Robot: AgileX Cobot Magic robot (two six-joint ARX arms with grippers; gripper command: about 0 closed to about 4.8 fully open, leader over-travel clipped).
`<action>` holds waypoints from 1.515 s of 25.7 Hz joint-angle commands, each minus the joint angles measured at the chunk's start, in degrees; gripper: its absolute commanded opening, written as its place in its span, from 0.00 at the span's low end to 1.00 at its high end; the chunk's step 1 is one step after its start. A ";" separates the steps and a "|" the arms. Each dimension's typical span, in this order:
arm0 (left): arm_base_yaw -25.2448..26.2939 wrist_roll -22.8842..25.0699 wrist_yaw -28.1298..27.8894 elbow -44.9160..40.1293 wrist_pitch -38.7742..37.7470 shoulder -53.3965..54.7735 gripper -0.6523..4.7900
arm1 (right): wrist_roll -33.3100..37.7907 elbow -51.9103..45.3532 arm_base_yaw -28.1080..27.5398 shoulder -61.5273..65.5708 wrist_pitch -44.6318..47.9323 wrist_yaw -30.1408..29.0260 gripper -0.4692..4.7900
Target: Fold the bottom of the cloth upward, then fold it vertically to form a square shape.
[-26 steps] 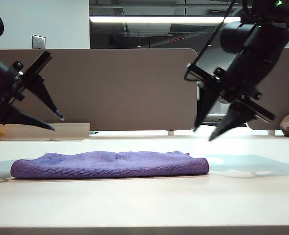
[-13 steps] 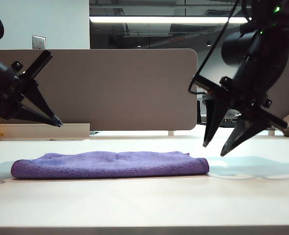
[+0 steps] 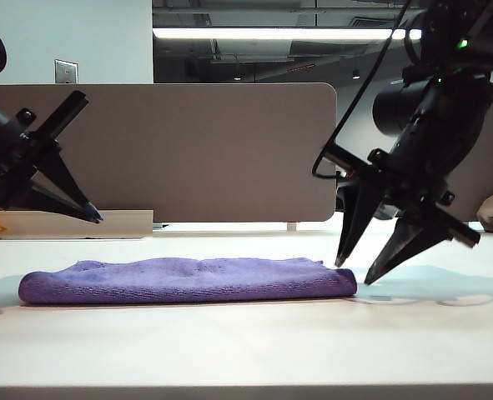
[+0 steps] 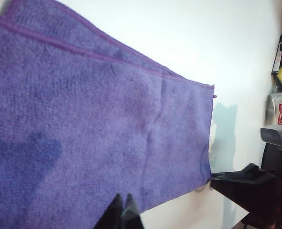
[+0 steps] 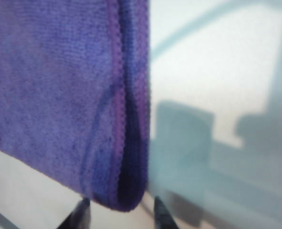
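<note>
Beige partition panels stand behind a pale table, on which the cloth lies folded into a long flat purple band across the middle. Well above its left end the left gripper hangs with its fingers pinched together on nothing. Close over the band's right end, the right gripper has its fingers partly open, tips straddling the folded corner

Bright ceiling strip light; right wrist view blurred, table glaring
</note>
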 commanded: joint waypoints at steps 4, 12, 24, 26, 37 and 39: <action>0.07 0.63 0.37 0.20 0.15 -0.26 0.11 | -0.33 0.17 0.28 2.58 0.79 -2.82 0.43; 0.07 0.83 0.35 0.20 -0.15 -0.26 0.11 | -0.22 0.20 0.31 2.82 2.89 -2.84 0.28; 0.07 1.46 0.17 0.20 -0.46 -0.94 0.11 | -0.33 0.33 0.31 2.75 3.65 -3.82 0.09; 0.07 1.49 -0.26 0.20 -0.33 -1.86 0.11 | -0.33 0.35 0.33 2.64 3.54 -3.80 0.09; 0.09 2.08 -2.23 0.20 -0.15 -9.09 0.11 | -0.94 1.05 4.70 -1.77 3.26 1.31 0.09; 0.07 2.05 -2.16 0.20 -0.33 -9.94 0.11 | -0.94 1.62 5.86 -1.81 3.19 1.70 0.09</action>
